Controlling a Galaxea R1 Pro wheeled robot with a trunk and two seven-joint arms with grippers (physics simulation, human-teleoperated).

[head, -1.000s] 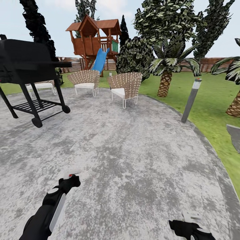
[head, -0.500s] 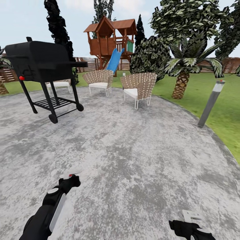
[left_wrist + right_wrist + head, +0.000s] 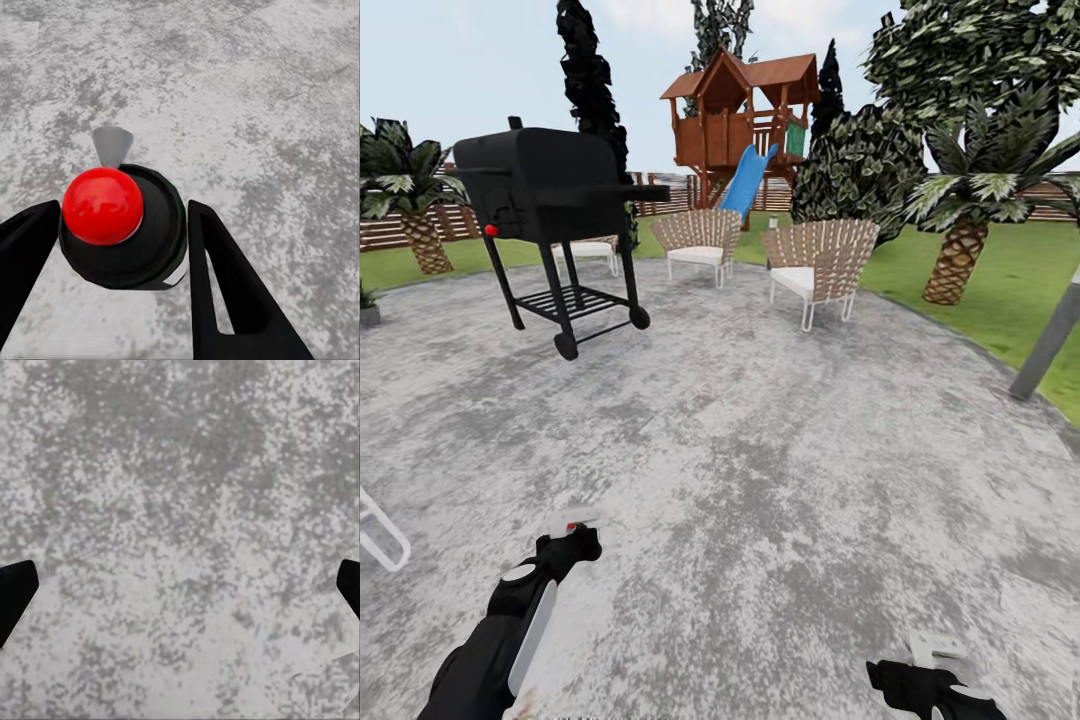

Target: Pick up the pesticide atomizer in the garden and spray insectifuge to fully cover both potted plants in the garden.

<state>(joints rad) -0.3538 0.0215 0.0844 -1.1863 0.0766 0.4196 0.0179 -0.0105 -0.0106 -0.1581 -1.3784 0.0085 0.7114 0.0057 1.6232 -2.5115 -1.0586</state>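
The pesticide atomizer (image 3: 147, 241) sits between the fingers of my left gripper (image 3: 124, 219), seen from above: dark round body, red cap, grey nozzle. In the head view my left gripper (image 3: 574, 540) hangs low over the stone patio (image 3: 760, 470) with the atomizer's red-and-white top (image 3: 572, 523) at its tip. My right gripper (image 3: 932, 655) is at the lower right, and in its wrist view the right gripper (image 3: 180, 585) is open over bare stone. A small potted plant (image 3: 367, 304) in a grey pot stands at the patio's far left edge.
A black wheeled grill (image 3: 555, 200) stands at the patio's back left. Two wicker chairs (image 3: 818, 260) are behind it, then a wooden playhouse with a blue slide (image 3: 745, 135). A grey bollard lamp (image 3: 1048, 345) leans at the right edge. A white frame (image 3: 380, 530) pokes in at the left.
The camera has turned left, so the grill, chairs and playhouse have slid right in the picture. A palm and the potted plant came into view at the left. Both arms hold their poses.
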